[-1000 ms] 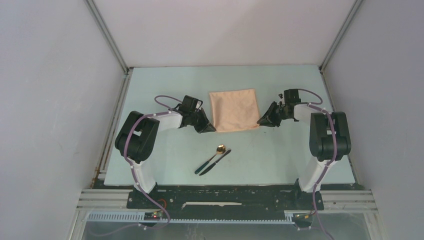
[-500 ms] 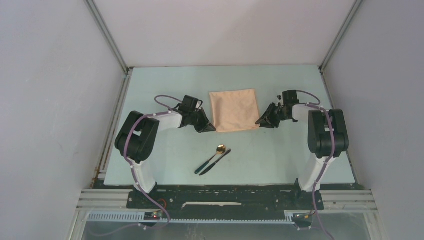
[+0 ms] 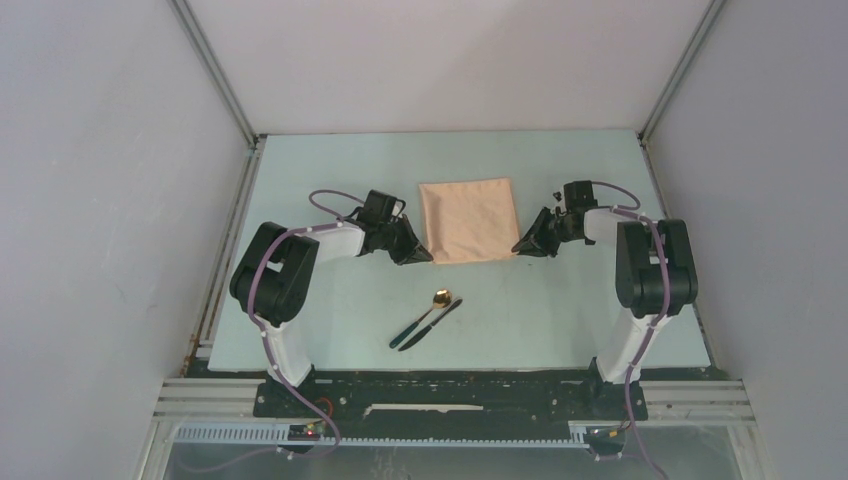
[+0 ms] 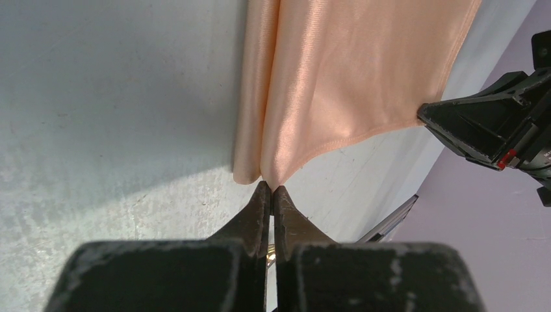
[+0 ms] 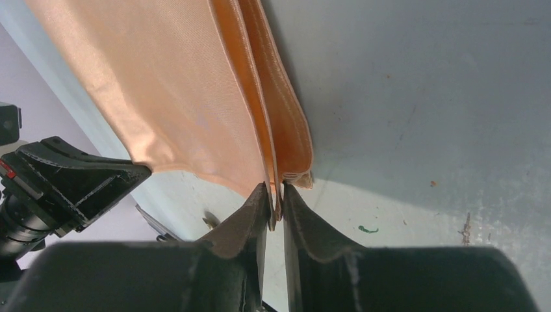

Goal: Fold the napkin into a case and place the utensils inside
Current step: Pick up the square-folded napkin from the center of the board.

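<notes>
Low centre in your overhead view, the spoon and dark knife lie side by side. Beyond them, mid-frame, is the napkin. Only your wrist views show the grips: the left gripper is pressed tight on the napkin's lower-left corner, and the right gripper pinches a layer at the lower-right.

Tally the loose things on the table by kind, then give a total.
Napkin: 1
Spoon: 1
Knife: 1
Total: 3
</notes>
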### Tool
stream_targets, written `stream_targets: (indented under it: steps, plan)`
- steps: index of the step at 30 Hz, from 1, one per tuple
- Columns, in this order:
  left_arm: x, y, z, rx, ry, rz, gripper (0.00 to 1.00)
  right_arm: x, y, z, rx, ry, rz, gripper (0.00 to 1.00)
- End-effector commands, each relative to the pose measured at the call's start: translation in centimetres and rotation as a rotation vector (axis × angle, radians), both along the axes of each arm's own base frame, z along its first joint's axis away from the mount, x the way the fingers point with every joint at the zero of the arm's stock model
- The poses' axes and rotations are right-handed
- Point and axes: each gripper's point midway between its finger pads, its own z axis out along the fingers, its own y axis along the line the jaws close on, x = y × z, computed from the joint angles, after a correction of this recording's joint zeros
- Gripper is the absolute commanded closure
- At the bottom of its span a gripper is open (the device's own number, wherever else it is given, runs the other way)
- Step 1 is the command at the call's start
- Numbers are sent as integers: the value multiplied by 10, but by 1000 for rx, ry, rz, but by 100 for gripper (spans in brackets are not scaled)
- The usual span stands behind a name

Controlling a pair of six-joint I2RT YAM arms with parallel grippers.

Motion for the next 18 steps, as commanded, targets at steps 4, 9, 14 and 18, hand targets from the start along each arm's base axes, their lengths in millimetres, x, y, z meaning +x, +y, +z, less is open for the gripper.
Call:
stream_targets:
  steps: [4,9,14,18]
  plan:
    - [4,-2,9,-30,-24,-3,100,-3,1,20,-3,-38,12,78]
    - [3,-2,8,-28,-21,-4,100,-3,0,27,-1,-51,9,81]
    - [5,-2,13,-32,-32,-1,100,0,2,28,27,-63,13,100]
    - [9,-2,25,-42,-61,6,100,13,2,32,60,-113,14,100]
